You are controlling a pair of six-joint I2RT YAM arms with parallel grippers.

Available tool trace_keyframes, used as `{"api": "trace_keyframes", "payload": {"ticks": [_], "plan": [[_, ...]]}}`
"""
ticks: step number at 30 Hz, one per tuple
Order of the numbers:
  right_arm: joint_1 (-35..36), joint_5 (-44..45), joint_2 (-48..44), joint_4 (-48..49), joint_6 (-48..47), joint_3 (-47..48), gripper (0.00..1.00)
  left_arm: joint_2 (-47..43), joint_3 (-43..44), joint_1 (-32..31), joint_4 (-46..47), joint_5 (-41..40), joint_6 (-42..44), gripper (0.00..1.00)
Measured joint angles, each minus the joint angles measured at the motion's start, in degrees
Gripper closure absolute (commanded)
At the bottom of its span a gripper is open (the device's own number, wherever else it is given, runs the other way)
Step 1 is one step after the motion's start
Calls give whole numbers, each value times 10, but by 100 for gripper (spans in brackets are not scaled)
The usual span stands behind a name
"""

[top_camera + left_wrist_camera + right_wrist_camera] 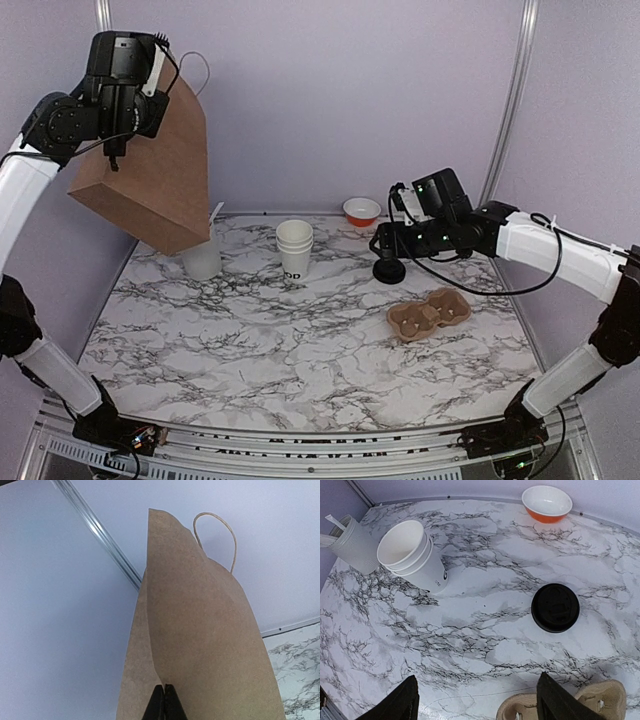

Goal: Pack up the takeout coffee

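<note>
Paper cups (412,555) nested; grey canister (356,547) w/ utensil (332,522) inside.

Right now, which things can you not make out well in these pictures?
The inside of the paper bag: no view looks into it.
The utensil canister: top view, the bag covers part of it.
Lettering on the cups: only part of it shows in any view.
The black lid: one or a stack? Right wrist view shows only its top.
The cup carrier: right wrist view, cut by the bottom edge.
</note>
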Motion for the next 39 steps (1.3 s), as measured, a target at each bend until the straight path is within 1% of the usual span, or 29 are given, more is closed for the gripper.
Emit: {"api": "trace_keyframes", "payload": {"ticks": [7, 10, 11, 15, 18, 22, 26, 29, 32, 35, 39], "plan": [[0, 0, 0, -1, -12, 25, 22, -12, 52, -124, 12, -9, 37, 100], [0, 3, -1, 2, -20, 33, 22, -12, 60, -156, 19, 21, 35, 100], [0, 5, -1, 2, -23, 36, 22, -12, 60, -163, 19, 43, 29, 100], [-5, 15, -12, 7, -36, 45, 20, -12, 41, -170, 25, 157, -5, 100], [-20, 7, -40, 11, -43, 45, 19, -12, 2, -170, 42, 264, -33, 100], [-70, -18, -119, 45, -61, 24, 13, -12, -67, -170, 75, 396, -56, 100], [-113, -42, -207, 75, -77, -8, 12, -12, -137, -157, 113, 541, -79, 100], [-155, -81, -246, 91, -79, -28, 12, -16, -179, -131, 148, 646, -100, 100], [-217, -126, -268, 102, -74, -57, 12, -23, -217, -93, 188, 757, -124, 100], [-270, -183, -278, 103, -62, -86, 12, -26, -229, -72, 212, 835, -139, 100], [-323, -279, -286, 111, -46, -122, 12, -26, -229, -71, 237, 909, -148, 100]]}}
